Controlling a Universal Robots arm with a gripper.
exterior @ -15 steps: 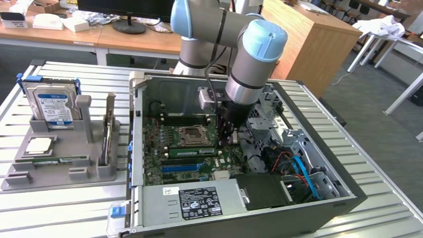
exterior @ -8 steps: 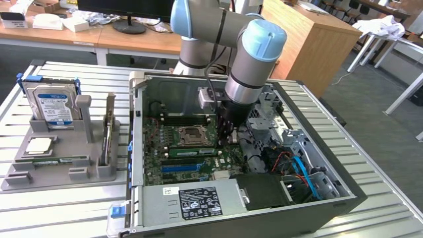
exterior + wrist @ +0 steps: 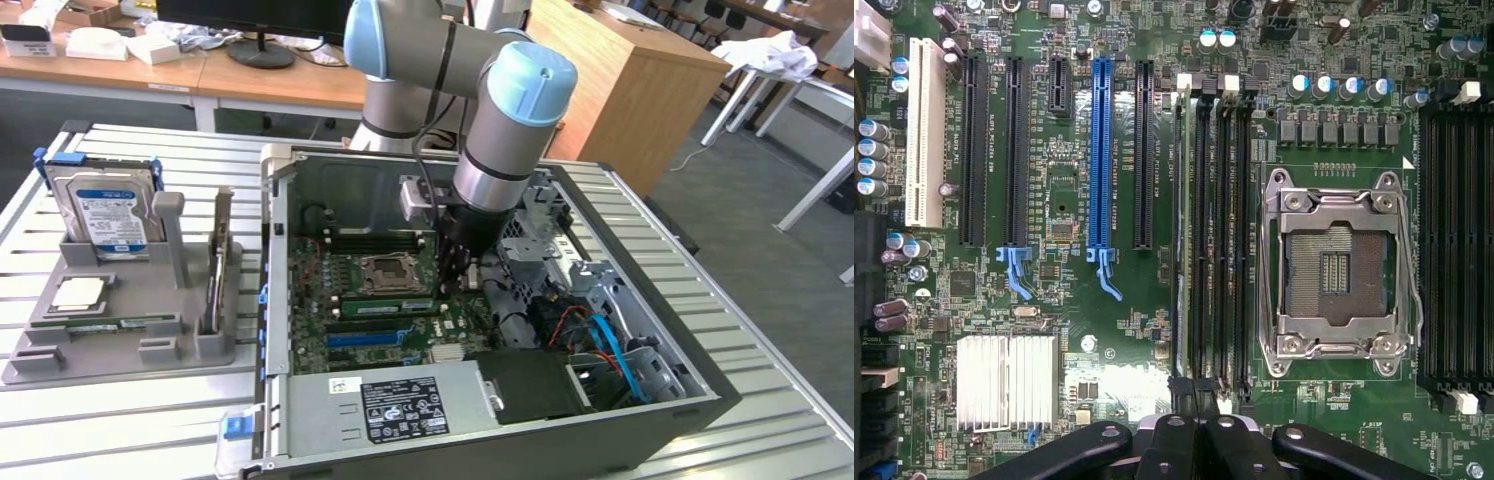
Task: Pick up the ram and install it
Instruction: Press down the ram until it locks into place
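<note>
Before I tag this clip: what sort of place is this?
Probably a robotics lab or workshop: a robot arm reaches into an open computer case on a slatted metal table, with office desks behind.

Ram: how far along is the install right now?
Done: the ram stands edge-on in a memory slot beside the empty processor socket. In hand: the shut gripper sits over one end of that slot, close to the ram. Left: I cannot tell whether the ram is fully latched.
</note>
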